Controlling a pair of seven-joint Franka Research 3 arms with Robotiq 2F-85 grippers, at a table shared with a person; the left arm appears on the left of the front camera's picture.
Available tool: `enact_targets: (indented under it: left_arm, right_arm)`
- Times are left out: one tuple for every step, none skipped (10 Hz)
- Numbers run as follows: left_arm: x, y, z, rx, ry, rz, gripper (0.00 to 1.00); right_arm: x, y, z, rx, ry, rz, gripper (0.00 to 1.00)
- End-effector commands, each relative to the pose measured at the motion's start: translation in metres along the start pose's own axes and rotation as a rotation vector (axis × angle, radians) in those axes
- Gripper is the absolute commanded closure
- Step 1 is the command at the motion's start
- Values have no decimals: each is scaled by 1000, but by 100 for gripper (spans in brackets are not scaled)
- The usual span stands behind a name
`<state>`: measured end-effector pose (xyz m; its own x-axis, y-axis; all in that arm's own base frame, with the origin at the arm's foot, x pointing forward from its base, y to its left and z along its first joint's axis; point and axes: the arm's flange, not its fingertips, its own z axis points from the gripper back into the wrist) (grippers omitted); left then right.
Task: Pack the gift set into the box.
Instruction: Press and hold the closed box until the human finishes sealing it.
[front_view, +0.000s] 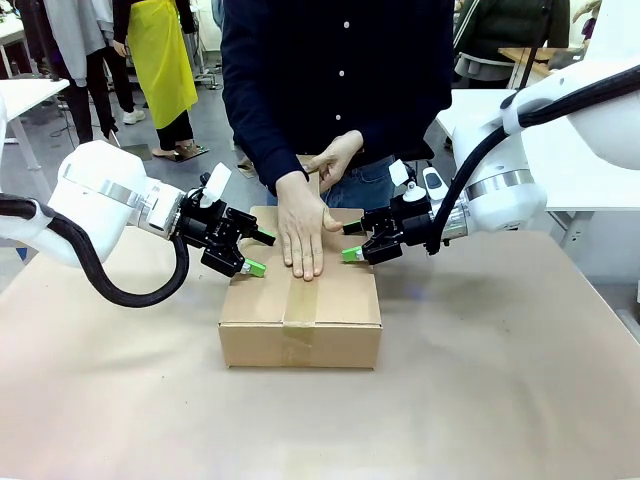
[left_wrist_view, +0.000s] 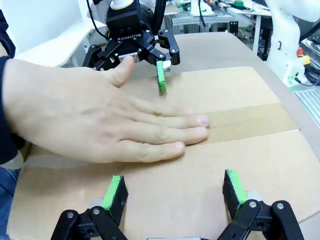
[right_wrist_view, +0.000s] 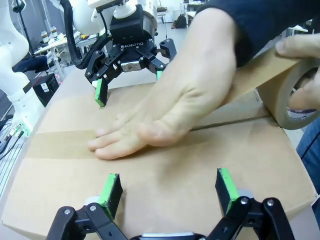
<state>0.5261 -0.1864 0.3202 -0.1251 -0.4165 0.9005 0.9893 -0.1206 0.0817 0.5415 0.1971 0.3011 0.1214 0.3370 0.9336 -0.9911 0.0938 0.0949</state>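
Now, both released, the left claw (front_view: 252, 252) and right claw (front_view: 350, 242) should pin the carton (front_view: 300, 310) flaps at its side edges, steady, while the person's hand (front_view: 300, 232) smooths tape (right_wrist_view: 287, 92)

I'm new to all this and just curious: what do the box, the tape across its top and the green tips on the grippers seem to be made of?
The box looks like matte brown cardboard, with creased edges. The tape seems to be brown paper or plastic packing tape, slightly smoother than the cardboard. The green pads look like soft rubber or foam, dull-surfaced, though that's a guess.
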Motion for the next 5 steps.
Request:
enact_targets:
  left_arm:
    - [-2, -2, 0, 3, -11, -12, 0]
    - [-2, -2, 0, 3, -11, -12, 0]
    - [-2, -2, 0, 3, -11, -12, 0]
    - [-2, -2, 0, 3, -11, -12, 0]
    - [-2, -2, 0, 3, -11, -12, 0]
  right_arm:
    - [-3, 2, 0, -12, -5, -4, 0]
    - [-3, 2, 0, -12, -5, -4, 0]
    - [-3, 2, 0, -12, -5, -4, 0]
    - [-3, 2, 0, -12, -5, -4, 0]
    - [-3, 2, 0, -12, -5, -4, 0]
